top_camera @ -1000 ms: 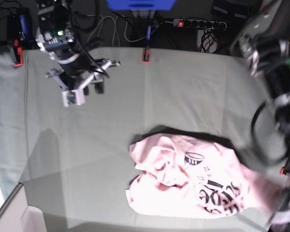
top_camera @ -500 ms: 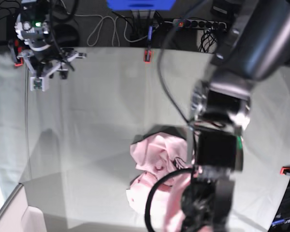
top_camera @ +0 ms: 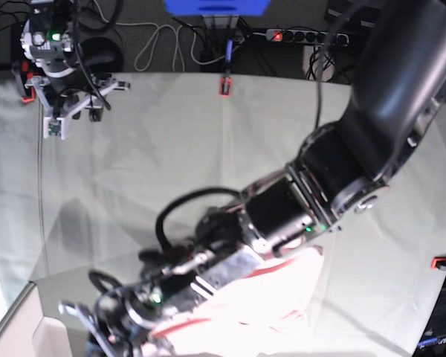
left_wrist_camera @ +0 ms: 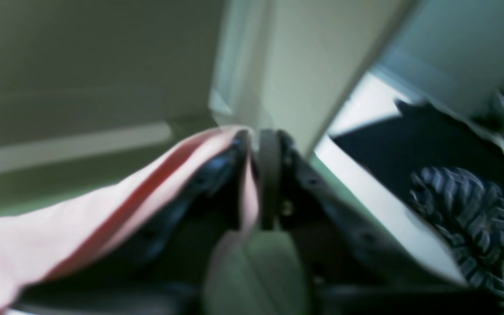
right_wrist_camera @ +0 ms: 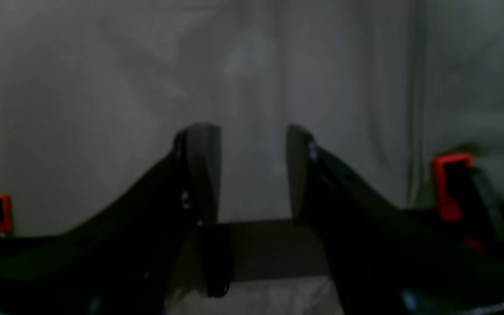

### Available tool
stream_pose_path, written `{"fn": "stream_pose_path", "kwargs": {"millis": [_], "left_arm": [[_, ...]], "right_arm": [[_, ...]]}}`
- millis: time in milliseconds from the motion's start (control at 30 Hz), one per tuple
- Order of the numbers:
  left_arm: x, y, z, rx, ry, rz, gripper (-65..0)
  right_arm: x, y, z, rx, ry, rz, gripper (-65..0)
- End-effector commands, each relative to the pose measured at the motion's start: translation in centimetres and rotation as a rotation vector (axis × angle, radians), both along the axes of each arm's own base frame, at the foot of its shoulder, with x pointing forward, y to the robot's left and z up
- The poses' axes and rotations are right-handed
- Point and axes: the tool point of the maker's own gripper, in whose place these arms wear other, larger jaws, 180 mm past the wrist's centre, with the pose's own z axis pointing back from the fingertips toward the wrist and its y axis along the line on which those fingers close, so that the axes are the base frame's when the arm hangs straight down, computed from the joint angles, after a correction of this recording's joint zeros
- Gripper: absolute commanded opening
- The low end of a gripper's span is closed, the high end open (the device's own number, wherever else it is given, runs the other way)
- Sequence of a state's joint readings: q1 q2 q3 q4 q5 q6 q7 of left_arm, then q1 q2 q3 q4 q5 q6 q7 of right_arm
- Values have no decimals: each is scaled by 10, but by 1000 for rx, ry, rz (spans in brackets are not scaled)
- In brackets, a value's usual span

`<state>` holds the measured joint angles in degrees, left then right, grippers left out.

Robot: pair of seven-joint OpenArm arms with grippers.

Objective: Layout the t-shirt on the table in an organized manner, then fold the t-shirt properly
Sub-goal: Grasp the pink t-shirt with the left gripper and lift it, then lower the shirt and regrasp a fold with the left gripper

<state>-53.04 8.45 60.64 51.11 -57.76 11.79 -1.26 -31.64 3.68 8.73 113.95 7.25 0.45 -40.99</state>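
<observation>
The pale pink t-shirt (top_camera: 282, 286) lies bunched at the near middle of the table (top_camera: 208, 134), mostly covered by my left arm, which stretches from the right toward the near-left corner. In the left wrist view my left gripper (left_wrist_camera: 256, 144) is shut on a fold of the t-shirt (left_wrist_camera: 59, 236), and the cloth trails away to the lower left. In the base view the left gripper (top_camera: 97, 327) is blurred near the front-left edge. My right gripper (top_camera: 67, 111) hangs open over the far-left corner, and the right wrist view shows the right gripper (right_wrist_camera: 252, 175) with nothing in it above bare table (right_wrist_camera: 252, 65).
Red-orange clamps (top_camera: 224, 85) (right_wrist_camera: 451, 183) grip the table's edges. A power strip (top_camera: 308, 36) and cables lie behind the far edge. A pale box (top_camera: 30, 335) sits off the near-left corner. A dark striped thing (left_wrist_camera: 462, 214) lies beyond the table edge in the left wrist view.
My left arm has swung from the right side across the t-shirt to the near-left corner, pulling cloth with it. My right arm withdrew to the far-left corner and stays there, open.
</observation>
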Motion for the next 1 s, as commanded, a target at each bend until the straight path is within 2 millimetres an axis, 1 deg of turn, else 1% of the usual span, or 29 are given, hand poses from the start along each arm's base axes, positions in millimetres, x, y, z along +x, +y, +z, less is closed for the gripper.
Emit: {"fn": "stream_pose_path", "kwargs": {"millis": [0, 67, 100, 167, 200, 267, 300, 333, 367, 433, 500, 533, 567, 600, 667, 733, 767, 833, 900, 967], "left_arm": [[1, -6, 20, -54, -13, -1, -525], [-11, -12, 5, -61, 30, -25, -425], [-15, -13, 0, -67, 45, -28, -402], [-21, -13, -11, -79, 75, -28, -400], [-24, -14, -12, -93, 86, -28, -403], [-31, -15, -8, -147, 103, -29, -402], [-31, -9, -9, -176, 119, -18, -402], [-25, 12, -16, -199, 136, 22, -402], [-18, 38, -23, -221, 154, 71, -402], [-4, 100, -43, -243, 181, 186, -402], [0, 162, -64, -238, 197, 292, -402], [-1, 182, -71, -227, 201, 322, -402], [-3, 208, -78, -215, 199, 358, -402], [-8, 232, -89, -192, 208, 394, -402], [-17, 270, -105, -153, 223, 448, -402], [-32, 303, -121, -122, 243, 498, -402], [-42, 323, -132, -97, 263, 542, -401], [-55, 351, -150, -54, 292, 613, -399], [-63, 359, -159, -23, 293, 634, -399], [-71, 359, -167, 25, 281, 630, -399]], "right_arm": [[7, -3, 9, -18, -38, 6, -418], [7, -2, 9, -16, -38, 5, -418], [7, -2, 9, -15, -38, 7, -418], [6, 1, 8, -8, -38, 6, -418], [6, 2, 8, -5, -38, 7, -418], [7, 3, 8, -4, -37, 8, -418], [7, 3, 8, -4, -37, 8, -418], [7, 3, 8, -5, -40, 9, -418], [7, 3, 8, -5, -40, 9, -418], [8, 3, 8, -4, -43, 10, -417], [14, 3, 11, -3, -56, 9, -416], [15, 3, 11, -3, -59, 9, -416], [15, 3, 11, -3, -59, 9, -416], [17, 3, 12, -3, -62, 9, -416], [21, 4, 14, -1, -74, 11, -415], [27, 10, 16, 5, -87, 31, -415], [29, 12, 17, 8, -88, 38, -415], [29, 17, 16, 15, -89, 49, -415], [32, 20, 17, 19, -94, 56, -415], [35, 26, 18, 27, -101, 68, -415]]}}
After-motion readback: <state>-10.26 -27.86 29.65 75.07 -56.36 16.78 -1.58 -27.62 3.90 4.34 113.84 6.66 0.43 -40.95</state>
